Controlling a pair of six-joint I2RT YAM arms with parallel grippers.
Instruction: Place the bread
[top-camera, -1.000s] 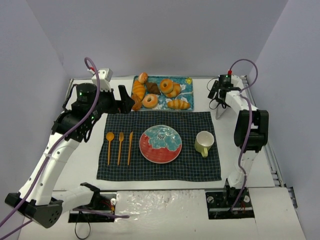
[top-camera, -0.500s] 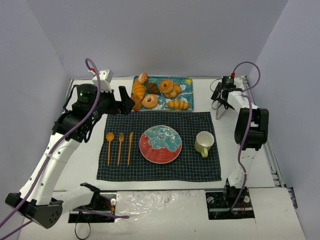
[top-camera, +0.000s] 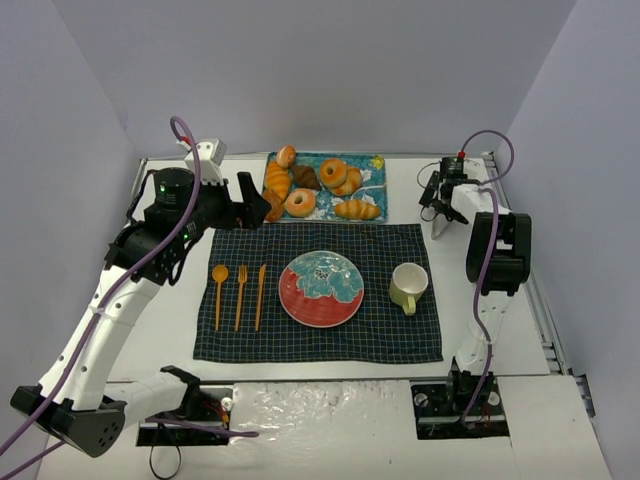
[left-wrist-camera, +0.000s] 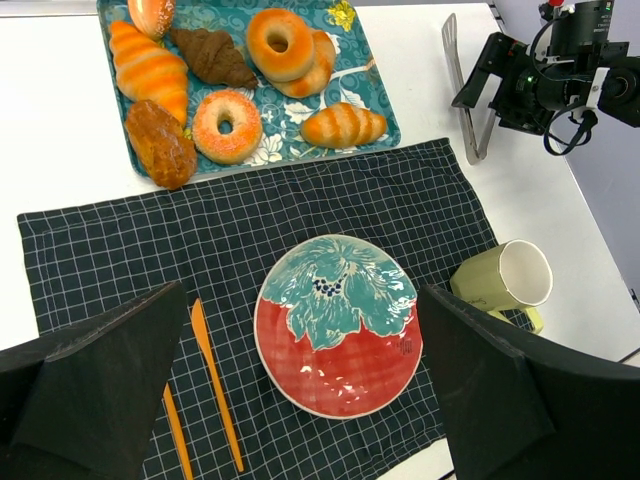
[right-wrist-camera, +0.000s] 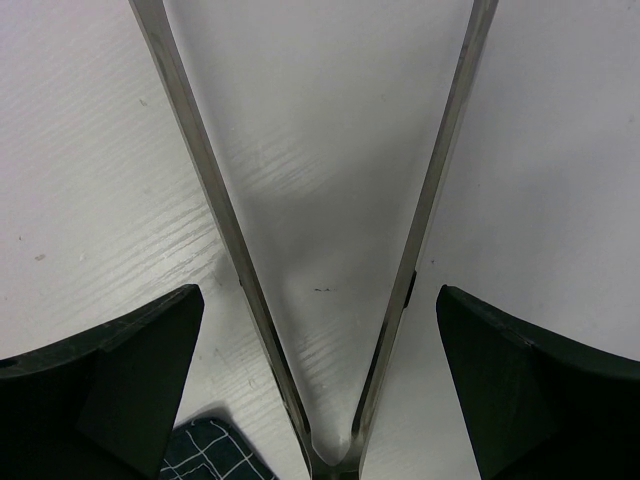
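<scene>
Your right arm has swung its wrist a little back toward the tray side since a second ago, and its elbow sits slightly further left; your left arm has held its pose.

Your right fingers (right-wrist-camera: 100, 375) are apart, one on each side of the metal tongs (right-wrist-camera: 225, 235), which lie on the white tabletop (top-camera: 180, 330). In the wrist view the two blades of the tongs run between the fingers and meet in a V near them. You cannot tell from that view whether either finger touches the metal.

Your left fingers (left-wrist-camera: 110, 375) are spread wide with nothing between them, hanging over the near-left corner of the tray (left-wrist-camera: 352, 62).

The bread (left-wrist-camera: 160, 143) lies in the tray at that near-left corner, close to the rim and just beside a glazed donut (left-wrist-camera: 225, 125). Behind it lies a striped orange croissant (left-wrist-camera: 148, 70), then a dark brown croissant (left-wrist-camera: 212, 57) and a small oval roll (left-wrist-camera: 152, 12) at the far edge. Two more donuts (left-wrist-camera: 282, 40) overlap toward the middle, and a lighter ridged croissant (left-wrist-camera: 343, 125) lies near the right front.

On the dark checked placemat (top-camera: 400, 335) sit a red and teal plate (left-wrist-camera: 340, 375), a pale mug (left-wrist-camera: 500, 280) to its right showing its white inside, and an orange spoon, fork and knife (top-camera: 240, 297) to its left.
</scene>
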